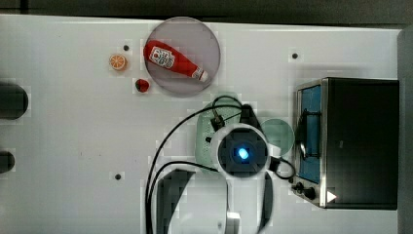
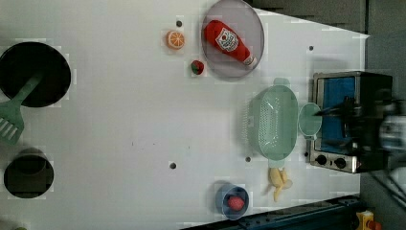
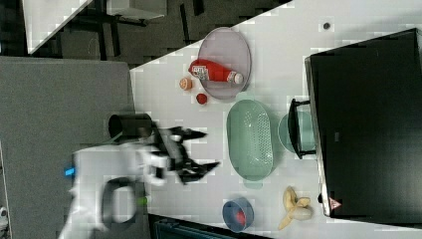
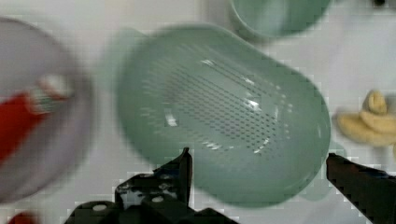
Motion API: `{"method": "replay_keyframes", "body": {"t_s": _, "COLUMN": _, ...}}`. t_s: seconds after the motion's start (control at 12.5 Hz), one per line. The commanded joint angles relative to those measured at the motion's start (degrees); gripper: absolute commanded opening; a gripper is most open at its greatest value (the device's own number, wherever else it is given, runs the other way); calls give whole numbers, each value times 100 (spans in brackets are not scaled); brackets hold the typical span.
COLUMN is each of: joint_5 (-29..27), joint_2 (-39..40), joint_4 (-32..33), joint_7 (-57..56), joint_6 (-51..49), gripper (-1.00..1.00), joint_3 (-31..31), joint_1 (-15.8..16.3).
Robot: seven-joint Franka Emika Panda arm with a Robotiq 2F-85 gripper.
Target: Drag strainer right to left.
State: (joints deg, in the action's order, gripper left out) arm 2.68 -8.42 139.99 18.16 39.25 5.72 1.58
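A big round grey plate sits near the table's far edge at the left view's top, with a red ketchup bottle lying across it. Just off the plate are an orange half and a small strawberry. A round mint-green cup stands against the toaster oven (its knobs face the left view's bottom). Near the edge at the left view's bottom lie a banana and a blue bowl holding something red. Toward the left view's left edge are a black pan, a green spatula resting over its rim, and a dark pot.
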Motion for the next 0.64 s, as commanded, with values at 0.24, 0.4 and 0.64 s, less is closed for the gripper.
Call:
{"method": "replay_keyframes", "body": {"t_s": 0.24, "joint_5": 61, "joint_2": 1121, "joint_4": 101, "joint_7": 1177, "joint_6": 1479, "gripper": 100, "joint_3": -128, "joint_1": -44}}
{"method": "replay_keyframes", "body": {"t_s": 0.4, "joint_5": 58, "joint_2": 1698, "joint_4": 95, "joint_7": 1754, "joint_6": 2033, "gripper": 100, "joint_3": -191, "joint_1": -41}}
{"method": "replay_keyframes", "body": {"t_s": 0.64, "joint_5": 59, "joint_2": 2387, "joint_4": 90, "joint_7": 2397, "joint_6": 2753, "gripper": 100, "joint_3": -326, "joint_1": -16}}
